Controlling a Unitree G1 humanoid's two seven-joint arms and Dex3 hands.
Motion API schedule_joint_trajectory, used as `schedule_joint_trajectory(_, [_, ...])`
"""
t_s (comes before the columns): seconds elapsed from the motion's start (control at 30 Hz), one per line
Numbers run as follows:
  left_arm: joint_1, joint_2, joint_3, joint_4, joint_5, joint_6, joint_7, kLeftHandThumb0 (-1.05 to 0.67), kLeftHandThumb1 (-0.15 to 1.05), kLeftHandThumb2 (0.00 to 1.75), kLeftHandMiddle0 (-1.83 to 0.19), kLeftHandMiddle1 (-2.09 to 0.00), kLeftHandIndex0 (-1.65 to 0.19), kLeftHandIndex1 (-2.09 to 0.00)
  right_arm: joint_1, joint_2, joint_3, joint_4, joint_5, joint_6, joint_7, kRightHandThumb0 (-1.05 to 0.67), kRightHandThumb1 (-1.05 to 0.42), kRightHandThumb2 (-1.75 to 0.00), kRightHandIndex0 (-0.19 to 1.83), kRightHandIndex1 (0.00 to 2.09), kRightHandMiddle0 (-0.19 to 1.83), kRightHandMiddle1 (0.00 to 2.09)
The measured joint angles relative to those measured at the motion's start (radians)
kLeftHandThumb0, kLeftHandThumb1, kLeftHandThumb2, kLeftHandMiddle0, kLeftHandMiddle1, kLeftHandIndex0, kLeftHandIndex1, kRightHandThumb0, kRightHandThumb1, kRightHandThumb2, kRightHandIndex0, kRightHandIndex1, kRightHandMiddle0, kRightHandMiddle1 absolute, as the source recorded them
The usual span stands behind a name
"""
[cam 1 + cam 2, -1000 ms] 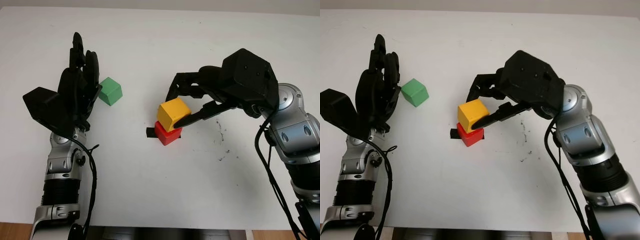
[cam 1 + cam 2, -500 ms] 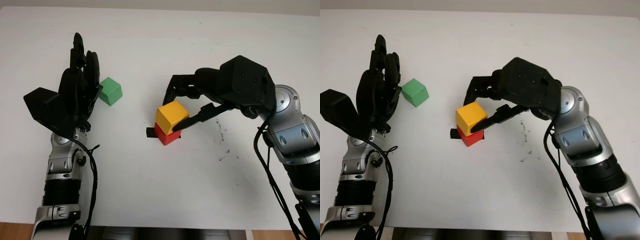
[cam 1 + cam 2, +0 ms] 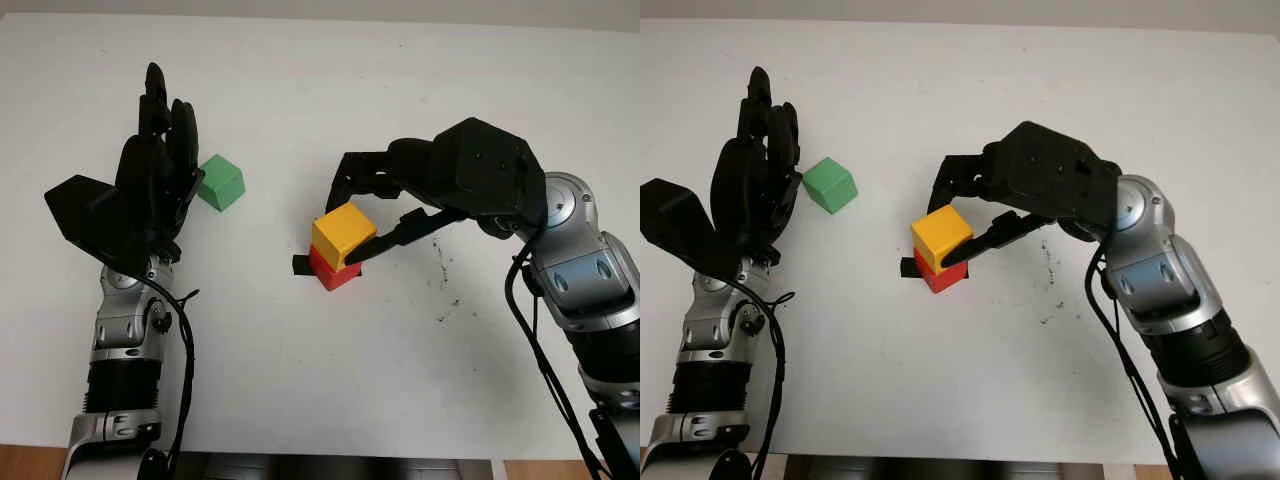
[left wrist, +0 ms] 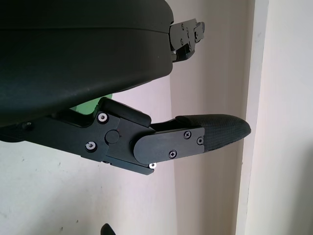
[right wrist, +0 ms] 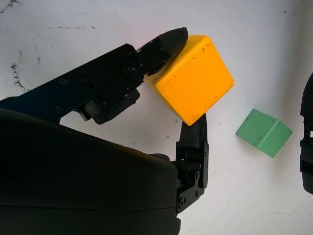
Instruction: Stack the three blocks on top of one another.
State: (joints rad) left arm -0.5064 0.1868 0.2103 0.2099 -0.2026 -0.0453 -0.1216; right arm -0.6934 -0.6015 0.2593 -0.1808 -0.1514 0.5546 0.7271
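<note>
White bench (image 3: 300, 380); right hand (image 3: 362, 215) grips yellow block (image 3: 343, 233) atop red block (image 3: 333, 272). Left hand (image 3: 150, 190) open at 9 o'clock, beside green block (image 3: 220, 183).

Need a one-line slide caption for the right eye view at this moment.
Right robot hand holds the yellow block on the red block; green block waits beside the open left robot hand.

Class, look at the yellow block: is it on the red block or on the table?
On the red block: the yellow block sits atop it, gripped by the right hand.
</note>
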Motion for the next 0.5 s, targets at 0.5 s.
schedule_joint_trajectory(0.5, [0.001,0.000,0.000,0.000,0.000,-0.001,0.001,-0.75,1.05,0.55,0.15,-0.05,0.19,-0.05,0.004,0.000,-0.001,0.000,0.002,-0.004,0.000,-0.44,-0.92,-0.05,0.27,0.06,0.34,1.62])
